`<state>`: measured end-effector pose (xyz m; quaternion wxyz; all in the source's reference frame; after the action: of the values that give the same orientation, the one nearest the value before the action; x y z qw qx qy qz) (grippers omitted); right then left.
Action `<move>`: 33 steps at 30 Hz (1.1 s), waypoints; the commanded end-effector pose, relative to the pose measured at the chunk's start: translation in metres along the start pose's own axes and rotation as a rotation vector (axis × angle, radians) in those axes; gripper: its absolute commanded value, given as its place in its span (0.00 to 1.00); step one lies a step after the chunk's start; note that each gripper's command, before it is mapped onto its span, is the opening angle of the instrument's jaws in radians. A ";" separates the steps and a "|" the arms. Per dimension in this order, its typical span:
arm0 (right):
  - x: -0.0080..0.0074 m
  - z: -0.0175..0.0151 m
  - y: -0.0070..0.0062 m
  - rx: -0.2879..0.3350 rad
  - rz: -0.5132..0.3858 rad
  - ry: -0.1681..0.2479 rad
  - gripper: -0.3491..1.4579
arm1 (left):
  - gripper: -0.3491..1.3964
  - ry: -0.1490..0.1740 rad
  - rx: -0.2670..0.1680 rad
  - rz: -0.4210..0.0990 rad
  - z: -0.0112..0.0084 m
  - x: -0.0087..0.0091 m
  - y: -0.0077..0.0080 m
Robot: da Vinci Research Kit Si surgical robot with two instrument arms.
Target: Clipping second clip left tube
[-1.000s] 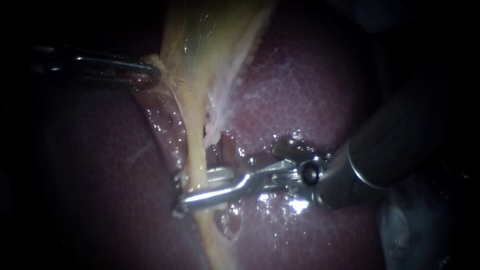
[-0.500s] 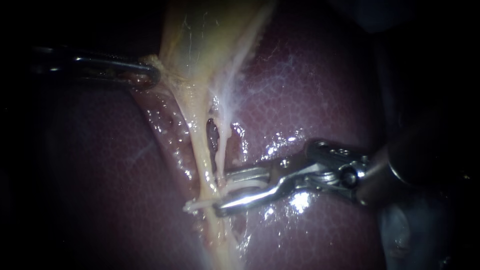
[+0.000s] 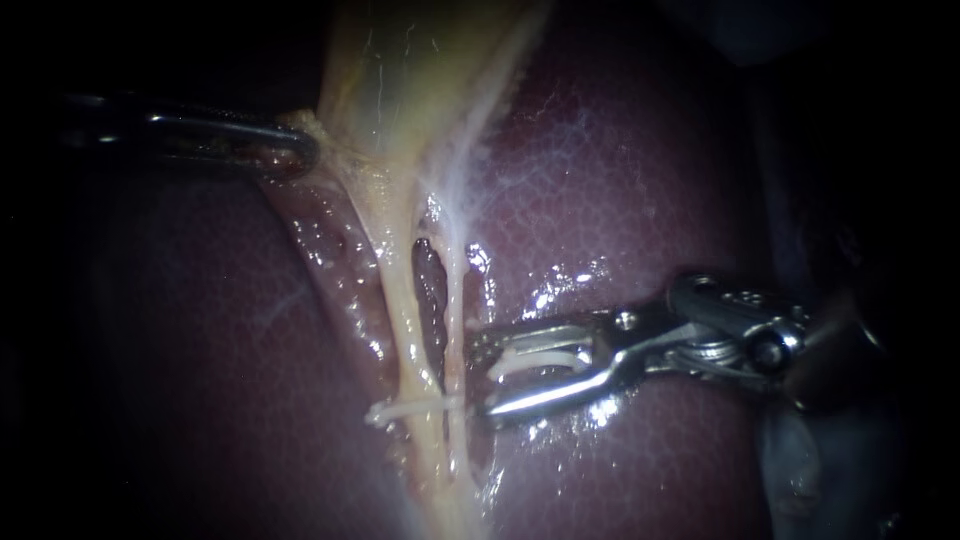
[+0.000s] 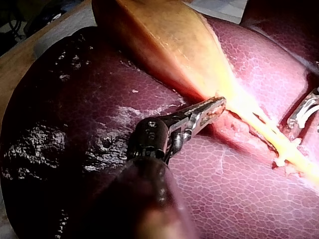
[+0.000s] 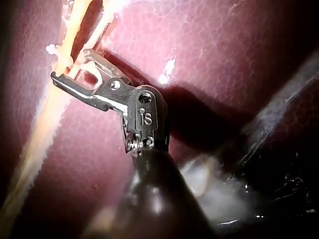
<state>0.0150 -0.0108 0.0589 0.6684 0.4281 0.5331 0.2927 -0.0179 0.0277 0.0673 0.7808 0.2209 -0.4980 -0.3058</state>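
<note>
- A white clip (image 3: pixel 415 407) is sitting crosswise on the left tube (image 3: pixel 403 300), low down where the tube is nearing the right tube (image 3: pixel 456 300), but the second clipping is not done yet.
- This is the only clip showing on the tube in the endoscope view, and the other one of the pair is lying in the right claw.
- The right instrument (image 3: pixel 477 375) is standing just beside the clip and not touching it. Its claw is gaping open and gripping no tissue.
- A pale streak is showing inside that claw; it is the other clip.
- What is remaining, by my judgement, is bringing the open right claw with its clip around the left tube and closing it.
- The left instrument (image 3: pixel 300 152) is gripping the fringe of the gallbladder (image 3: pixel 410 80) in its closed claw, well apart from the clip, and is keeping the tube stretched.
- The left tube is looking pale yellow, taut and glistening, running from the gallbladder down over the dark red liver (image 3: pixel 650 180).
- The clip's far end is reaching toward the right tube; I cannot tell whether it is catching that tube too.
</note>
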 end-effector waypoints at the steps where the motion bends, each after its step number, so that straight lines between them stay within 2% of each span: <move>1: 0.0002 -0.0002 -0.0004 0.002 -0.004 0.000 0.47 | 0.00 0.000 0.000 0.000 0.0000 0.0000 0.0000; 6: 0.0014 -0.0006 -0.0017 0.009 -0.002 0.006 0.47 | 0.00 0.000 0.000 0.000 0.0000 0.0000 0.0000; 13: 0.0018 0.0008 -0.0017 0.025 0.000 0.022 0.47 | 0.00 0.000 0.000 0.000 0.0001 0.0000 0.0000; 20: 0.0012 0.0024 -0.0005 0.026 -0.012 0.022 0.47 | 0.00 0.000 0.000 0.000 0.0001 0.0000 0.0000; 33: -0.0013 0.0044 0.0026 0.029 0.024 0.010 0.47 | 0.00 0.000 0.000 0.000 0.0001 0.0000 0.0000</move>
<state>0.0191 -0.0118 0.0625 0.6556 0.4437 0.5340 0.2967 -0.0180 0.0278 0.0674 0.7808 0.2210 -0.4981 -0.3056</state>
